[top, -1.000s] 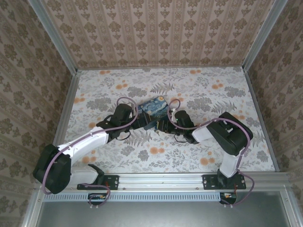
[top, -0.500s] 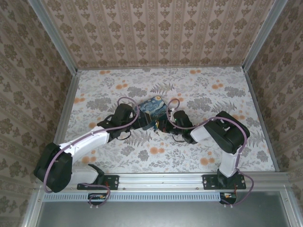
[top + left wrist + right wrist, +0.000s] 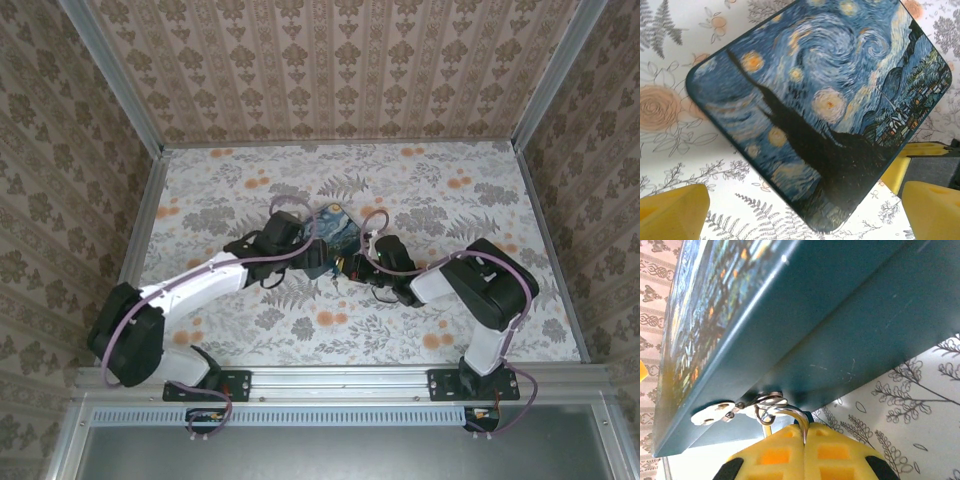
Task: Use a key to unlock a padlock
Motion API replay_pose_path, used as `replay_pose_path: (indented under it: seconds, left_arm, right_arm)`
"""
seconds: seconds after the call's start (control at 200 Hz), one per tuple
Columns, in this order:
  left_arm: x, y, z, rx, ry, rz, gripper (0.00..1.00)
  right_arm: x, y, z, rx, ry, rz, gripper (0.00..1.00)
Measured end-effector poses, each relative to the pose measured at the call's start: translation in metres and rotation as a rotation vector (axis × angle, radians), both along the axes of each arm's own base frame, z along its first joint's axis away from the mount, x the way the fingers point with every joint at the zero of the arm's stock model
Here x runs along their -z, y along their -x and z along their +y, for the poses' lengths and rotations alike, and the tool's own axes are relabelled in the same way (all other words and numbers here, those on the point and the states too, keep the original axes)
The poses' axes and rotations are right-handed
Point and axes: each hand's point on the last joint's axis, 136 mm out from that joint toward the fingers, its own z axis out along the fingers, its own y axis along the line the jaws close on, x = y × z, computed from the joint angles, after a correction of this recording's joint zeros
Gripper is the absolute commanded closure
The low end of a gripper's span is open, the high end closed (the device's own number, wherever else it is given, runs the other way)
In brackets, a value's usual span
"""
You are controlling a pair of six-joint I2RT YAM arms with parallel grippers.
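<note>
The dark blue starry-night box [image 3: 336, 224] lies mid-table, and its painted lid [image 3: 825, 110] spreads out under my left wrist camera. My left gripper [image 3: 805, 212] hovers open over the box's near corner, one yellow finger [image 3: 670, 210] on each side of it and touching nothing. At the box's front hasp [image 3: 715, 414], my right gripper [image 3: 805, 440] is shut on the padlock's silver shackle [image 3: 787, 414]. Only a sliver of the teal padlock body [image 3: 810, 416] peeks out behind the pads. I see no key clearly. From above, both grippers [image 3: 318, 262] [image 3: 350, 266] meet at the box's front edge.
The floral table [image 3: 450, 200] is fenced by patterned walls with metal rails [image 3: 140, 240] at the sides. The right gripper's yellow finger [image 3: 907, 160] sits against the box's right edge, close to my left gripper. Open tabletop lies behind and to both sides of the box.
My left arm has swung right and forward, tilting its gripper over the box's near corner. The right gripper has just closed at the hasp, and the box has hardly moved.
</note>
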Motion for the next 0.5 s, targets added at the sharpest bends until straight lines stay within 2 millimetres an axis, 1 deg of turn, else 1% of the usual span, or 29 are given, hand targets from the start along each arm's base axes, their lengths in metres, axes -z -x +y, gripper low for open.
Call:
replay_pose_path:
  seconds: [0.135,0.255,0.425,0.5]
  left_arm:
    - [0.004,-0.005,-0.005,0.009,-0.086,-0.023,0.00]
    - [0.008,-0.011,-0.004,-0.003,-0.147,-0.034,0.00]
    - [0.021,-0.017,0.001,-0.025,-0.217,-0.028,0.00]
    - [0.019,-0.020,0.000,-0.031,-0.225,-0.041,0.00]
  right_arm:
    - [-0.002,0.003,-0.003,0.002,0.004,0.005,1.00]
    - [-0.002,0.004,-0.005,0.005,0.007,0.011,1.00]
    - [-0.001,0.004,-0.006,0.006,0.009,0.014,1.00]
    - [-0.001,0.004,-0.006,0.006,0.008,0.013,1.00]
